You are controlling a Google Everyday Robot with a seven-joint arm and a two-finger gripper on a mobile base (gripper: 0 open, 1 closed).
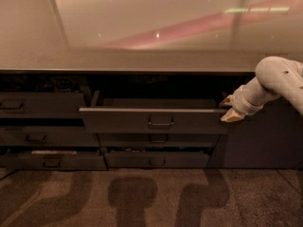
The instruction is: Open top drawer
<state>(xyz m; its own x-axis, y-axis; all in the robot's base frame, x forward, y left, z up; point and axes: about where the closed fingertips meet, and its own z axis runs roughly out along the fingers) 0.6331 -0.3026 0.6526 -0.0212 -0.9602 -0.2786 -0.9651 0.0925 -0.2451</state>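
The top drawer (118,121) is the wide dark grey one in the middle column, just under the counter. It stands pulled out toward me, with its flat tray (156,102) showing behind the front. A small loop handle (160,122) sits at the centre of the front. My gripper (229,109) comes in from the right on a white arm (279,79) and sits at the drawer front's right end, apart from the handle. Its tan fingertips (231,117) rest by the top right corner of the front.
Two shorter drawers (158,139) lie below the top drawer, the lowest (156,160) slightly out. A left column of drawers (42,105) is partly open. The glossy counter (142,51) overhangs everything. A closed dark panel (265,141) fills the right, with speckled floor (151,197) in front.
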